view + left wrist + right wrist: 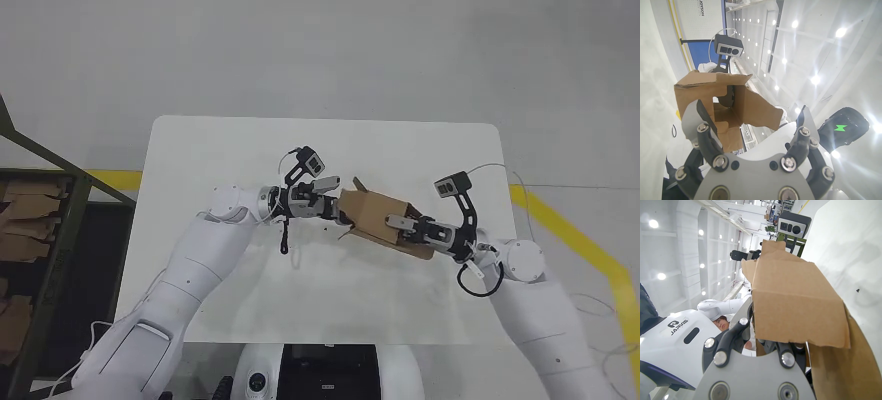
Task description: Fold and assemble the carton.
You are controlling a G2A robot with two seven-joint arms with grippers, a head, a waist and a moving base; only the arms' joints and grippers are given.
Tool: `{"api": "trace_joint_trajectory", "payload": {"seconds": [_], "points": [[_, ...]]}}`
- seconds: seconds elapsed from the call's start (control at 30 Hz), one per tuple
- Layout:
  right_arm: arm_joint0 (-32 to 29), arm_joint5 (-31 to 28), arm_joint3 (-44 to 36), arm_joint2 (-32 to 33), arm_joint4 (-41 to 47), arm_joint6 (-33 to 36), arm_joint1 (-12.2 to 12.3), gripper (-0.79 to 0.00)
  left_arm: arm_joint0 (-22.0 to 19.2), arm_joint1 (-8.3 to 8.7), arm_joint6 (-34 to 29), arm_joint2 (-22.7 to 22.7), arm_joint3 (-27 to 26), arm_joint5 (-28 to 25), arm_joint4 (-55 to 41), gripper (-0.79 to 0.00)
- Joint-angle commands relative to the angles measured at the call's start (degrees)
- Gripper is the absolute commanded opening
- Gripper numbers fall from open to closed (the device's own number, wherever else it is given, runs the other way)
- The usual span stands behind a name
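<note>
Left tool point(749, 108): spread wide, at open end of carton point(375, 212), frame centre.
Right tool point(418, 230): clamped on carton wall.
Handling: judged light, thin, easily creased; best gripped at panel edges.

The carton point(797, 306) covers part of the front of the right hand point(418, 231), but its grip on the carton wall can be told. The carton itself runs off the right wrist view's edge. At the left, stacked cardboard point(25, 210) is cut off.
</note>
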Motion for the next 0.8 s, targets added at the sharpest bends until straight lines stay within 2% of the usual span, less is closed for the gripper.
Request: {"api": "trace_joint_trajectory", "payload": {"seconds": [0.0,0.4,0.77], "points": [[-0.01,0.07,-0.17,-0.17,0.08,0.25,-0.02,-0.785,-0.04,-0.03,-0.09,-0.05,0.20,-0.05,-0.08,0.000],[0.18,0.72,-0.18,-0.88,0.22,-0.34,-0.20,-0.785,0.22,-0.16,-0.50,-0.48,0.32,-0.17,-0.35,0.000],[0.16,1.00,1.52,1.43,2.14,-2.73,-0.07,-0.785,0.79,-0.06,-0.65,-1.40,0.09,-0.42,-0.31,0.000]]}}
